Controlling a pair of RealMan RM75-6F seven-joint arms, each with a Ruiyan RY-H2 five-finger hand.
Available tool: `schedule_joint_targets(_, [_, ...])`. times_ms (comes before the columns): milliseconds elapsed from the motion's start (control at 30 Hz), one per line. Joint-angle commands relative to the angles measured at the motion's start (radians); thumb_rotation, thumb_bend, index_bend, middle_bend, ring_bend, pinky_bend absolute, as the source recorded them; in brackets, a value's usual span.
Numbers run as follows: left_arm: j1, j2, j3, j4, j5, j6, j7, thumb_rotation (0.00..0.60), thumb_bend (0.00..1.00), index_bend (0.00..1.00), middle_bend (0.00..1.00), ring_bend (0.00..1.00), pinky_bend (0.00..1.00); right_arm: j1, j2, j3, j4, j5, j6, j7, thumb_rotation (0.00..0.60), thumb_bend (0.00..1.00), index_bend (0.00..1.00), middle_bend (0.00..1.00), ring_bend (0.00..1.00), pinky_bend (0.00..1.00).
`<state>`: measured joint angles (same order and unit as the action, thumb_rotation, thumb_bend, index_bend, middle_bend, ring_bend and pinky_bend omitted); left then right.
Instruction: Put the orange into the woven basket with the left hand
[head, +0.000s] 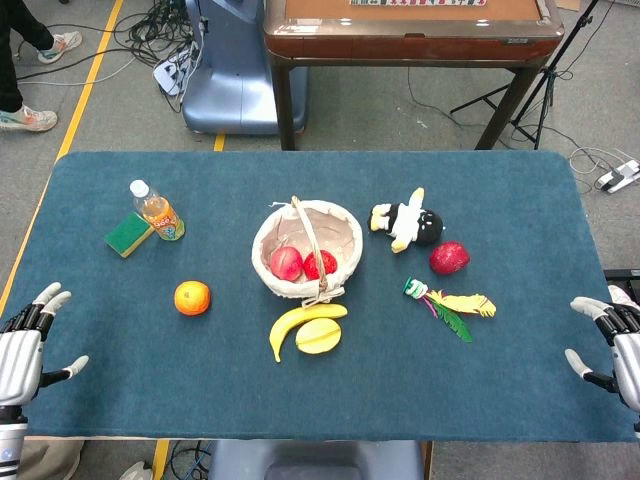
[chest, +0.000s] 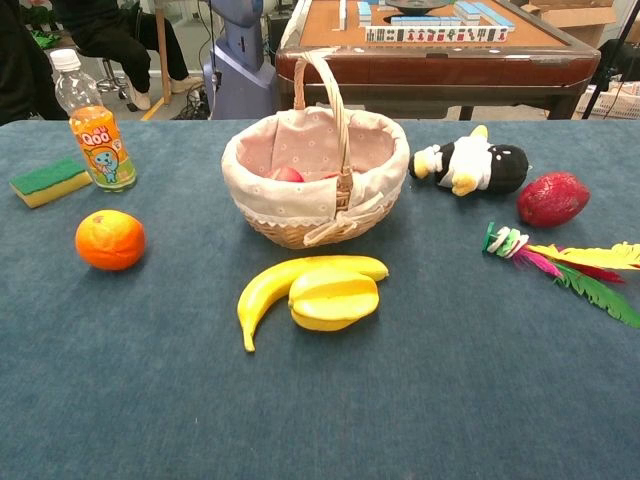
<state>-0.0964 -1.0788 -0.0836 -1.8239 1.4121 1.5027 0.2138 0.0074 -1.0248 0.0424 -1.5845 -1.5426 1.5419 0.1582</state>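
Observation:
The orange (head: 192, 298) (chest: 110, 240) lies on the blue table left of the woven basket (head: 345, 262) (chest: 262, 215), apart from it. The basket has a pale cloth lining, an upright handle and two red fruits inside. My left hand (head: 22, 342) hovers over the table's front left corner, fingers spread, holding nothing, well left of the orange. My right hand (head: 615, 340) hovers over the front right edge, fingers apart and empty. Neither hand shows in the chest view.
A banana (head: 295, 323) and a yellow star fruit lie just in front of the basket. A drink bottle (head: 158, 211) and sponge (head: 128, 234) are behind the orange. A plush penguin (head: 405, 224), a red fruit (head: 449, 258) and a feather shuttlecock (head: 450, 305) lie right.

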Motion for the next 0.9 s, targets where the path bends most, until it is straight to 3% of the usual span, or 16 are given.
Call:
schedule_joint_targets(33, [0.000, 0.003, 0.006, -0.006, -0.007, -0.011, 0.003, 0.600, 0.12, 0.20, 0.11, 0.18, 0.26, 0.002, 0.005, -0.002, -0.007, 0.004, -0.008, -0.004, 0.600, 0.24, 0.26, 0.27, 0.21, 0.22])
schedule_joint_targets(467, [-0.013, 0.010, -0.002, 0.018, 0.010, -0.020, -0.045, 0.600, 0.12, 0.20, 0.11, 0.18, 0.25, -0.003, 0.014, 0.007, -0.012, -0.005, 0.021, -0.007, 0.600, 0.24, 0.26, 0.27, 0.21, 0.22])
schedule_joint_targets(700, [-0.087, 0.043, -0.006, 0.076, 0.048, -0.132, -0.113, 0.600, 0.12, 0.20, 0.11, 0.18, 0.25, -0.010, 0.026, 0.026, -0.031, -0.004, 0.059, -0.030, 0.600, 0.24, 0.26, 0.27, 0.21, 0.22])
schedule_joint_targets(900, [-0.190, 0.040, -0.018, 0.126, 0.049, -0.286, -0.182, 0.600, 0.12, 0.20, 0.11, 0.18, 0.25, -0.015, 0.039, 0.033, -0.057, -0.003, 0.073, -0.051, 0.600, 0.24, 0.26, 0.27, 0.21, 0.22])
